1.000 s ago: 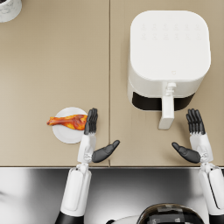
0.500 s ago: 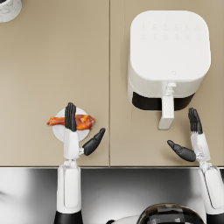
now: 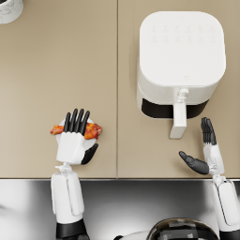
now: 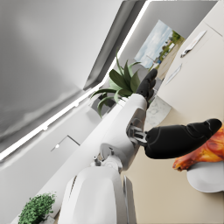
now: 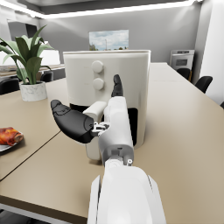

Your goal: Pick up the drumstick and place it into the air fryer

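both hands are empty, fingers apart: your left hand [image 3: 74,140] hovers over the drumstick [image 3: 89,131] on its small plate [image 3: 92,142], ready to grasp; your right hand [image 3: 205,152] waits beside the air fryer [image 3: 180,61].

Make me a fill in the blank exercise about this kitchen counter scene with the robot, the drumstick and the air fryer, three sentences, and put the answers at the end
1. The drumstick lies on a small white ____.
2. The robot hand hovering over the drumstick is the ____ one.
3. The air fryer drawer, with its white handle facing the robot, is pushed fully ____.

Missing words: plate; left; shut
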Controlling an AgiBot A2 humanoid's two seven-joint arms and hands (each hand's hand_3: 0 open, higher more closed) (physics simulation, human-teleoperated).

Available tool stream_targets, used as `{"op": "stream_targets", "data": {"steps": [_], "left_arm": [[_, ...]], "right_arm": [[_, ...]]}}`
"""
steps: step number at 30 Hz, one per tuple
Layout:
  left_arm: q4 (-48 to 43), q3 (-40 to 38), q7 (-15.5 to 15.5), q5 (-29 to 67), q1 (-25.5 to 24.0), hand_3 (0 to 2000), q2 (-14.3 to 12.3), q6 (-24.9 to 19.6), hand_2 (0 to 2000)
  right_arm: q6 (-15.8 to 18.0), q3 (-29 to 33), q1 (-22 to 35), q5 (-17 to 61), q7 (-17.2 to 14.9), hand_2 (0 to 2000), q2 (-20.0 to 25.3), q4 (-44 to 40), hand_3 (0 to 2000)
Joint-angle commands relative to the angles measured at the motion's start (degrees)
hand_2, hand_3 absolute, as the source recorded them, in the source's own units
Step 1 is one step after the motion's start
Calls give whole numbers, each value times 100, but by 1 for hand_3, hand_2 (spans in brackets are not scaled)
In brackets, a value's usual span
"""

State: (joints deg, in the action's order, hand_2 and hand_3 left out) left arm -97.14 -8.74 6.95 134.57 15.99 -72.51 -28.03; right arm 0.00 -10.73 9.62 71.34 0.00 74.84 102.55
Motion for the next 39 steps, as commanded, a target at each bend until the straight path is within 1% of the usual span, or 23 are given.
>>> {"op": "stream_targets", "data": {"steps": [1,7,10,12,17,23,28,29,30,31,32,34,36,37,38,39], "left_arm": [[281,123,2,261,208,0,9,-14,0],[661,181,-5,1827,395,0,-16,-28,0],[1057,309,0,2611,464,0,-36,-32,0],[1325,378,8,2934,536,0,-50,-40,0],[1912,461,40,3210,747,0,-90,-23,0],[2340,631,44,3264,988,0,-129,112,0],[2578,827,24,3265,1057,0,-121,157,0],[2721,866,50,3267,1084,0,-123,178,0],[2787,885,144,3269,1101,0,-123,257,0],[2954,938,189,3275,1161,327,-120,309,1361],[3152,965,240,3276,1224,653,-125,262,2000],[3520,1021,317,3276,1363,1307,-145,821,2000],[3577,1103,298,3275,1443,1960,-136,1424,2000],[3606,1132,285,3272,1467,2000,-139,1654,2000],[3407,1128,243,3271,1424,2000,-134,1864,2000],[3093,1137,114,3272,1337,2000,-129,1938,2000]], "right_arm": [[0,24,84,0,0,0,51,-31,0],[0,54,89,0,0,0,131,-69,0],[0,77,95,0,0,0,171,-108,0],[0,80,125,-1,0,0,208,-121,0],[0,47,185,-1,0,0,295,-161,0],[0,0,247,-1,0,0,393,-203,0],[0,29,292,-2,0,0,467,-244,0],[0,16,295,-2,0,0,479,-245,0],[0,33,311,-2,0,0,497,-220,0],[0,41,309,-2,0,0,507,-220,0],[0,37,330,-2,0,0,526,-197,0],[0,49,306,-2,0,0,538,-171,0],[0,26,321,-2,0,0,566,-162,0],[0,8,314,-2,0,0,574,-175,0],[0,25,313,-2,0,0,584,-275,0],[0,15,335,-2,0,0,601,-468,0]]}}
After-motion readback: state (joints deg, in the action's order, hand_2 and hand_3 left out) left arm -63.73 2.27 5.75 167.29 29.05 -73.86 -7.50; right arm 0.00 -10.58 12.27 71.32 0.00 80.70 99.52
